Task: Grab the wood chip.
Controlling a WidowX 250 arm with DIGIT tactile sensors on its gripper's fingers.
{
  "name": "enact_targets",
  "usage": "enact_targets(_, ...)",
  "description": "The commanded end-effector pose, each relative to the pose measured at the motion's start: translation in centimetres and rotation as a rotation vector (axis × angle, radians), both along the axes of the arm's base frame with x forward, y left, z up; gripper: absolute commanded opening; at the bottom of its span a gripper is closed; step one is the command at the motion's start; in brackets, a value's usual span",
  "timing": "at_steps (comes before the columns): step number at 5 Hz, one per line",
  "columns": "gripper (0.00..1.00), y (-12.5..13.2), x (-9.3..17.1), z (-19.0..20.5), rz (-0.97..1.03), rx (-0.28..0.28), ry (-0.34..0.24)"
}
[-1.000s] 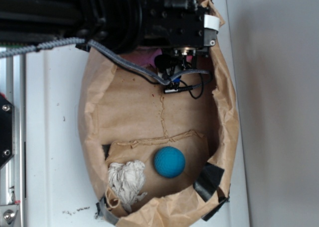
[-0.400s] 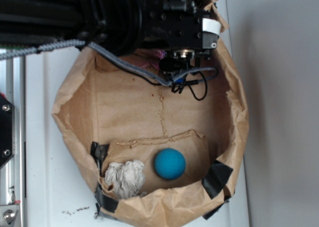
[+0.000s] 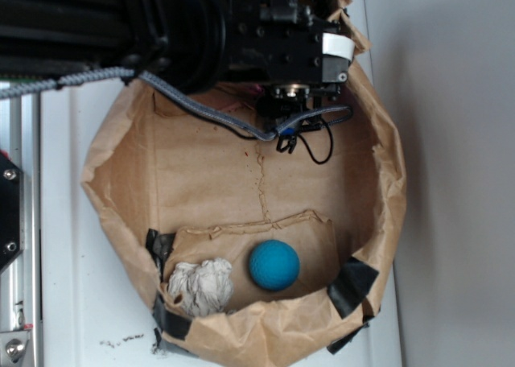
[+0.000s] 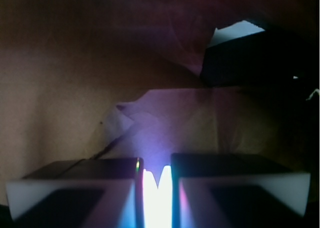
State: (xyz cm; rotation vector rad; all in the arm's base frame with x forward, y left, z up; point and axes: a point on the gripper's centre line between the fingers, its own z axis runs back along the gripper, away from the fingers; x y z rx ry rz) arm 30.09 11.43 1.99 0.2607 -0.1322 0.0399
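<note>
The wood chip cannot be picked out for certain in either view. In the wrist view a pale, flat, angular patch (image 4: 190, 118) lies on the paper just ahead of the pincer (image 4: 157, 164), but the violet glare washes it out, so it may be chip or torn paper.

The pincer stands narrow: its two fingers (image 4: 95, 174) are almost together, with only a thin slit of bright glow between them. Whether anything is pinched in that slit cannot be told.

From outside, the pincer (image 3: 291, 91) is sunk in the top end of a brown paper bag (image 3: 388, 182), its tips hidden under the black wrist. A black cable (image 3: 315, 138) loops out just below it, over the bag floor.

Well away from the pincer, at the opposite end of the bag, a blue ball (image 3: 273, 264) sits on a paper flap (image 3: 314, 238). A whitish paper wad (image 3: 199, 287) lies beside the ball, near the bag wall. Black tape (image 3: 351, 285) patches the rim there. The bag rests on a white table (image 3: 88, 303).
</note>
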Motion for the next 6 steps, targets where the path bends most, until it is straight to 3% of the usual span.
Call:
enact_targets(1, 0.0, -0.5, -2.3, 2.7, -0.036, -0.039, -0.065)
enact_targets(2, 1.0, 0.0, -1.9, 4.6, -0.071, -0.074, -0.034)
enact_targets(3, 1.0, 1.2, -0.5, 3.9, -0.095, -0.04, -0.026)
enact_targets(5, 1.0, 0.8, -3.1, 2.2, -0.208, -0.029, 0.005)
enact_targets(6, 1.0, 0.1, -5.6, 1.5, -0.215, -0.006, 0.01)
